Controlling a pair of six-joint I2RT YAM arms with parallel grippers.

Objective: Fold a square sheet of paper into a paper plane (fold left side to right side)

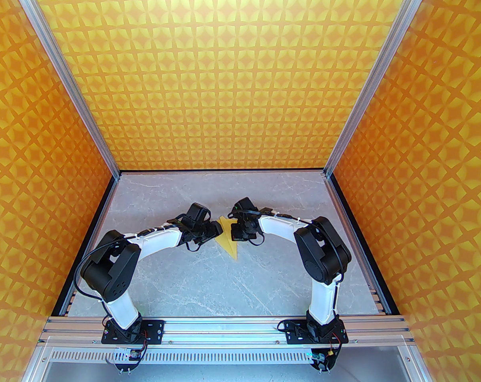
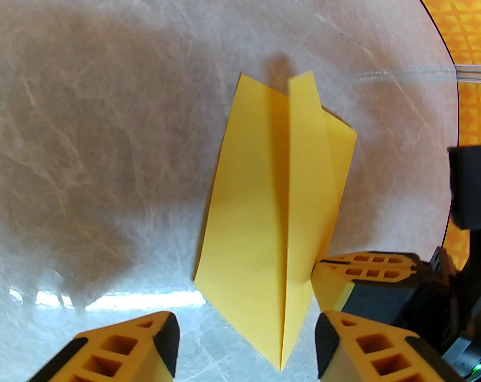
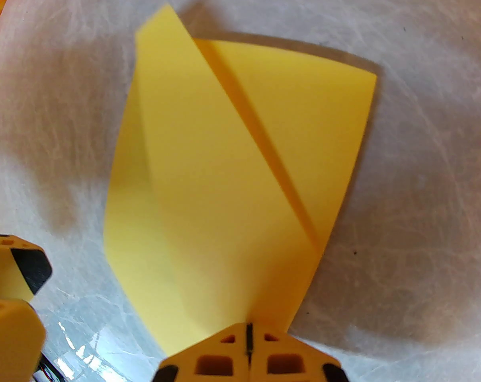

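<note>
Aluminium rail (image 1: 224, 326) edges marbled tabletop (image 1: 192, 277) bearing paper plane (image 1: 229, 240), orange walls (image 1: 224, 74) around.

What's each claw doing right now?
Left claw: open, astride the tip of the yellow folded paper plane, not gripping.
Right claw: closed, pinching that plane's edge.

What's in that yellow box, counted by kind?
Paper plane: 1
Robot arms: 2, the left arm and the right arm
Total: 3
</note>
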